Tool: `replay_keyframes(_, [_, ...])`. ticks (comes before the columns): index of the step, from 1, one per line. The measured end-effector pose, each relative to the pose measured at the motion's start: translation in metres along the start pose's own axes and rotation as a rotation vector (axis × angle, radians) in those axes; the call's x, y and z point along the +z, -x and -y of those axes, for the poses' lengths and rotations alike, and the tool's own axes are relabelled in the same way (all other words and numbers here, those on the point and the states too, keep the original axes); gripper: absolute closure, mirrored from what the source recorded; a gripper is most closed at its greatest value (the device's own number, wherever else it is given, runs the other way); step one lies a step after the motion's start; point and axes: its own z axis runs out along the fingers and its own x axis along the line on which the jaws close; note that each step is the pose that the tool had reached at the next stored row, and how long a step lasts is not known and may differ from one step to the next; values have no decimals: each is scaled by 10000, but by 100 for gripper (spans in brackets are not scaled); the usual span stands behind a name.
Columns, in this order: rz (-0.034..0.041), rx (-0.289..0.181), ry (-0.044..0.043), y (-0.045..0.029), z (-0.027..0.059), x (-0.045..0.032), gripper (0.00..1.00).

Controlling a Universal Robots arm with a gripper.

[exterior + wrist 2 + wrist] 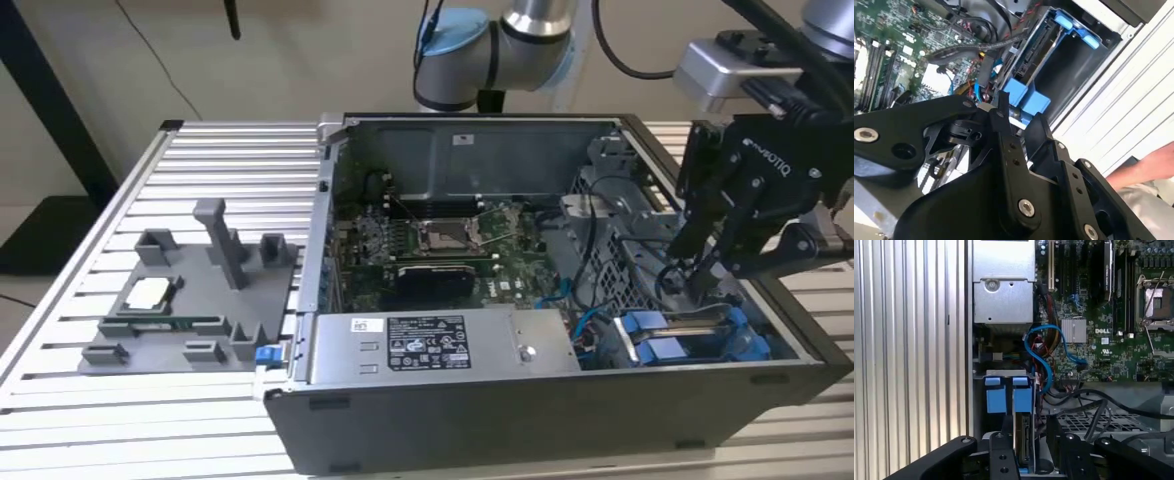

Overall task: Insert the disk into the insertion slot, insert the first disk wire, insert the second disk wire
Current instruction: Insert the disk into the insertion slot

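My gripper (697, 290) reaches down into the dark grey computer case (534, 420), over its drive corner at the exterior view's right. The disk (1025, 440) stands on edge in the insertion slot (1074, 65), its connector edge facing up beyond my fingertips (1003, 440). The fingers are apart, with a gap showing between them. Bright blue carrier tabs (995, 396) sit just beyond the fingertips, also seen in the second wrist view as blue tabs (1026, 97). In both wrist views my gripper (1029, 426) (1019, 111) is part open, with the disk beyond the fingertips.
A loose blue cable (1040, 352) and black cables (1094, 402) lie beside the bay. The silver power supply (427, 345) and the motherboard (441, 240) take up the rest of the case. A grey fixture plate (187, 300) sits on the ribbed table. A person's arm (1149, 167) is nearby.
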Motion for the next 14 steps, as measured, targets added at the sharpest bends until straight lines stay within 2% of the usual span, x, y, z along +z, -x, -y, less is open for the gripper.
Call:
replay_keyframes(3, [540,-37,-6,9,0,-1,60])
replay_keyframes(4, [650,-62,-38,11,0,-1,60])
replay_keyframes(6, [767,-139,-197,14,1,-1,60])
replay_keyframes(10, [961,-319,-599,18,0,0,60])
replay_keyframes(13, [993,-495,-798,26,-1,2,60])
replay_keyframes(14, [1001,-566,-810,27,0,2,60])
